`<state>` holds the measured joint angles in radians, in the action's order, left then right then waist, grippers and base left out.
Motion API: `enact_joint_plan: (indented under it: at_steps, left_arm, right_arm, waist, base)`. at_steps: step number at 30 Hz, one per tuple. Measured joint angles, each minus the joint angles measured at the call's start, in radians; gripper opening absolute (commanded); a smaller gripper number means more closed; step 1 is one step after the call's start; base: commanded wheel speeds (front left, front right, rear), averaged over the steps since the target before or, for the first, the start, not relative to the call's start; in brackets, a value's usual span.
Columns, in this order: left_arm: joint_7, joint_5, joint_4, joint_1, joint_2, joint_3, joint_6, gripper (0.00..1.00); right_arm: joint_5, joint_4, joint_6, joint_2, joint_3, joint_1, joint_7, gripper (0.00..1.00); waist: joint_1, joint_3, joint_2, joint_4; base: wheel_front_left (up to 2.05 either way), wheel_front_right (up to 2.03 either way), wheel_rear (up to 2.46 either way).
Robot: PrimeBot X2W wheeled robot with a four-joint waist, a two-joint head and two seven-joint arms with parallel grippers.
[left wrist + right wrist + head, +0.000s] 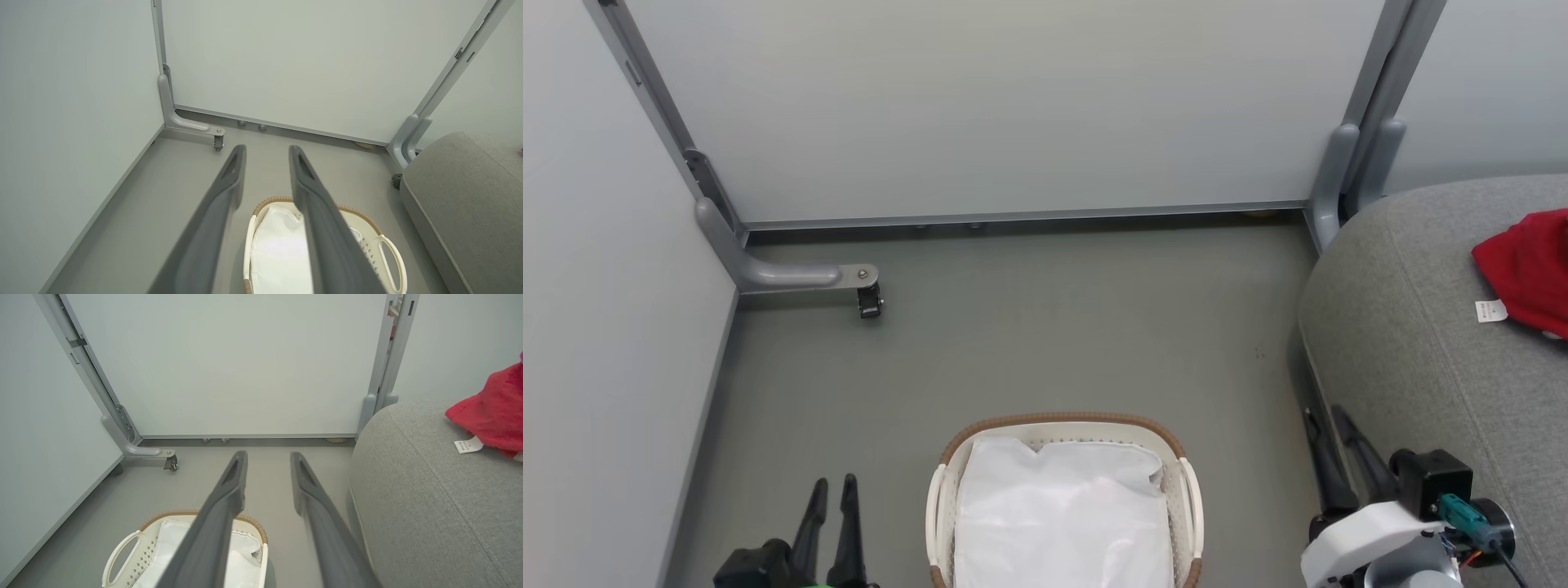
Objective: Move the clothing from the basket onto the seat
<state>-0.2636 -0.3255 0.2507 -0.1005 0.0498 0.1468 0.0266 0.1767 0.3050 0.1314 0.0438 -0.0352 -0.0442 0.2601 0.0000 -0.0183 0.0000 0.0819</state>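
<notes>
Head view, looking down on a grey floor [1054, 327] hemmed in by pale partition panels [1013, 106]. The basket [1062, 419] stood at near centre, brown rim toward the far panel, one white handle on each side. A plain white cloth sheet [1062, 514] lay rumpled inside it and covered most of the interior in view. Whether anything lay under the sheet could not be told.

The seat [1421, 343] filled the right side, its rounded grey corner toward the far panels. A strip of bare floor separated it from the basket. The clothing [1531, 265] lay bunched on top of the seat at the far right, cut off by the frame edge. Its small white tag [1491, 310] rested flat on the cushion at the near-left of the red heap.

The left gripper [834, 482] sat at near left, beside the basket but apart from it, fingers pointing toward the far panel. The gap between them was narrow and held nothing. In the left wrist view, only floor and part of the basket with its sheet showed between the two parted fingers.

The right gripper [1323, 412] sat at near right, between basket and seat and close to the seat's front edge. Its fingers were parted and empty. The right wrist view confirmed bare floor between them.

A grey metal foot with a small caster [870, 300] stood at the far left, by the panel corner.
</notes>
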Motion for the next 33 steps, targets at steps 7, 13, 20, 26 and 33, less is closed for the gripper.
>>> enact_joint_plan:
  at_steps: [7,13,20,26,33]
  left_arm:
    - [0.019,-0.069,0.025,0.000,-0.001,-0.008,0.001,0.00]
    - [0.046,-0.176,0.025,0.003,-0.001,-0.021,0.010,0.00]
    - [0.075,-0.290,0.024,0.019,0.001,-0.043,0.018,0.00]
    - [0.099,-0.375,0.023,0.034,0.003,-0.055,0.026,0.00]
    - [0.123,-0.476,0.019,0.051,0.004,-0.075,0.032,0.00]
  right_arm:
    - [0.076,0.027,0.000,-0.004,0.006,0.014,-0.027,0.00]
    - [0.188,0.022,0.000,-0.004,0.018,0.013,-0.054,0.00]
    - [0.311,0.013,0.000,-0.003,0.029,0.012,-0.085,0.00]
    - [0.407,0.007,0.000,-0.003,0.039,0.009,-0.110,0.00]
    - [0.514,0.000,0.000,-0.003,0.051,0.000,-0.137,0.00]
  waist:
    - [0.0000,0.001,0.0000,-0.003]
    - [0.0000,0.002,0.0000,-0.007]
    - [0.0000,0.003,0.0000,-0.012]
    - [0.0000,0.004,0.0000,-0.015]
    - [0.0000,0.005,0.0000,-0.020]
  base:
    - [0.00,0.00,0.00]
    - [0.00,0.00,0.00]
    - [0.00,0.00,0.00]
    - [0.00,0.00,0.00]
    - [0.00,0.00,0.00]
